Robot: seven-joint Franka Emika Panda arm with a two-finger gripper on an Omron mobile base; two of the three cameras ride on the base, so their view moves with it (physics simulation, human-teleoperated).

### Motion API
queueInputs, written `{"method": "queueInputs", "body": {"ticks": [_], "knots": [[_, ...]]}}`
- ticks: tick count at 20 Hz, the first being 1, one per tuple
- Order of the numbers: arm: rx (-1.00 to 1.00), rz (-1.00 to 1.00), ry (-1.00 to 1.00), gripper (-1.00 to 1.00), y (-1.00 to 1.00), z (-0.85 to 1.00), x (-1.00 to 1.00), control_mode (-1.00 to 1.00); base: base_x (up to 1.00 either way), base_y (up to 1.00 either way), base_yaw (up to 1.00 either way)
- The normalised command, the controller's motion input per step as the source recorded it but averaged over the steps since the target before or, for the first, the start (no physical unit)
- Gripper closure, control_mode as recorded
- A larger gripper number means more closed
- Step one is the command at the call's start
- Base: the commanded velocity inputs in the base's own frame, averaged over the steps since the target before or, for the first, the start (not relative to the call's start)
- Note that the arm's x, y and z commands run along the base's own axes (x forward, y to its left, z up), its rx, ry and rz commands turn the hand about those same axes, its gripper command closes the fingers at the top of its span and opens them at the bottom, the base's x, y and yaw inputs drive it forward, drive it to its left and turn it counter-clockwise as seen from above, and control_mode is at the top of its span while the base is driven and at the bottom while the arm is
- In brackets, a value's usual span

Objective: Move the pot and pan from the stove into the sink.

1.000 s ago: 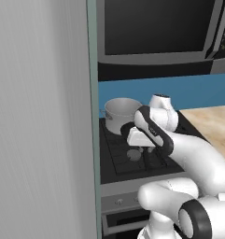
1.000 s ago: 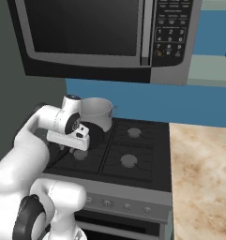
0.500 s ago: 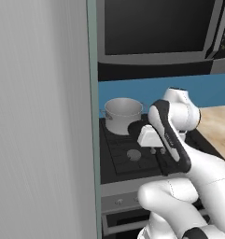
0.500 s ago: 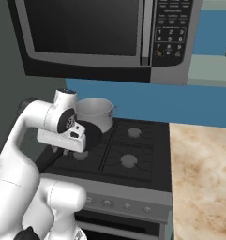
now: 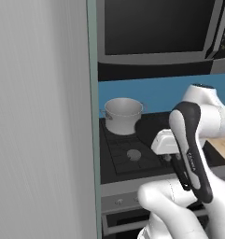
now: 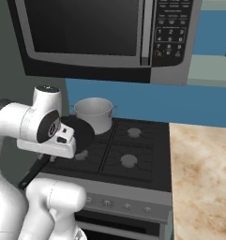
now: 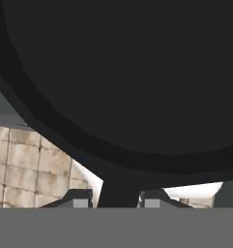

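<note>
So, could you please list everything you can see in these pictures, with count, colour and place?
Silver-grey cylindrical metal pot: one, on the rear left burner of the stove.
Flat round black frying pan: one, lifted off the stove, its handle between the tool's fingers.
Black gas stove with steel knob panel: one, below the microwave.
Black and steel microwave: one, mounted above the stove.
Beige stone counter: one, right of the stove.
Blue wall: behind the stove.
Grey tall panel: one, left of the stove.
White arm with dark joints: one, over the stove front.
Tool: one, shut on the pan handle.
</note>
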Motion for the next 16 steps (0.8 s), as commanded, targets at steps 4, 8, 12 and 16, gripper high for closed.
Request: {"method": "queueInputs", "body": {"ticks": [4, 8, 12, 16], "knots": [[0.04, 0.06, -0.21, 1.0, 0.0, 0.5, -0.56, -1.0, 0.0, 0.0, 0.0], [0.01, 0.02, -0.12, 1.0, 0.0, 0.07, -0.15, -1.0, 0.0, 0.0, 0.0], [0.0, 0.0, 0.0, 1.0, -0.01, -0.02, -0.09, -1.0, 0.0, 0.0, 0.0], [0.0, 0.0, -0.01, 1.0, -0.04, -0.01, -0.12, 1.0, -0.47, -0.14, 0.01]]}}
